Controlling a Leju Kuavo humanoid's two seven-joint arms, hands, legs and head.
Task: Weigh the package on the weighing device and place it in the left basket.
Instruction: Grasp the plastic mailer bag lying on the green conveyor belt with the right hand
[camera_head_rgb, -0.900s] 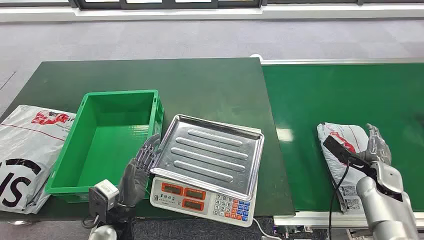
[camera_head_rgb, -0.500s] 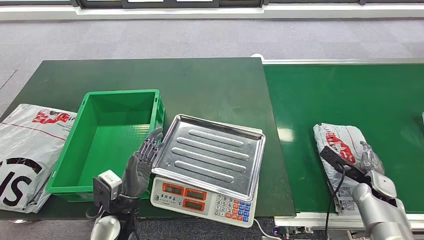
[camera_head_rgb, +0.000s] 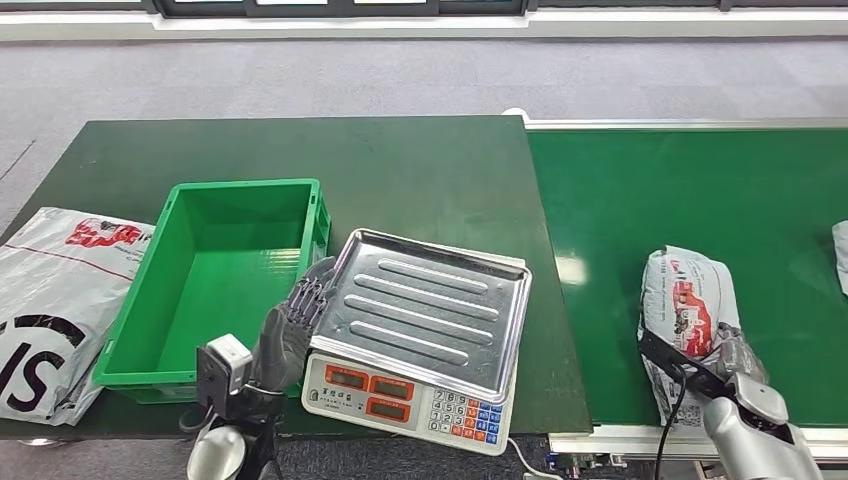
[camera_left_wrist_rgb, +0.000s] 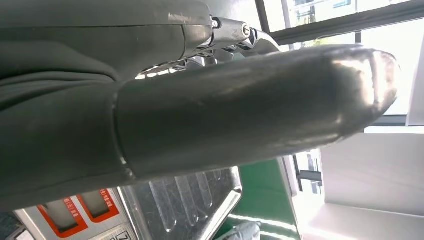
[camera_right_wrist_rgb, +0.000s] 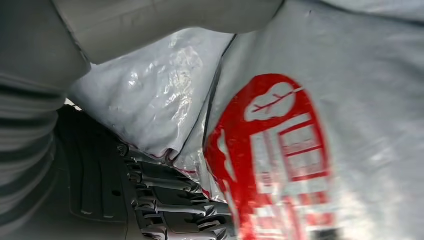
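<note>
Since weighing comes first, the right hand (camera_head_rgb: 738, 362) grips the package (camera_head_rgb: 688, 305) at the conveyor's (camera_head_rgb: 690, 190) near edge — left hand (camera_head_rgb: 290, 330), fingers apart and empty, waits beside the scale (camera_head_rgb: 420, 335).

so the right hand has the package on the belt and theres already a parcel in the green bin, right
Not quite: the green bin is empty, as the head view shows. The rest holds: the right hand grips the package on the belt.

2 robot hands (camera_head_rgb: 295, 330) (camera_head_rgb: 735, 360), 3 packages (camera_head_rgb: 688, 300) (camera_head_rgb: 55, 290) (camera_head_rgb: 841, 255), 1 green basket (camera_head_rgb: 215, 190), 1 scale (camera_head_rgb: 420, 330)
</note>
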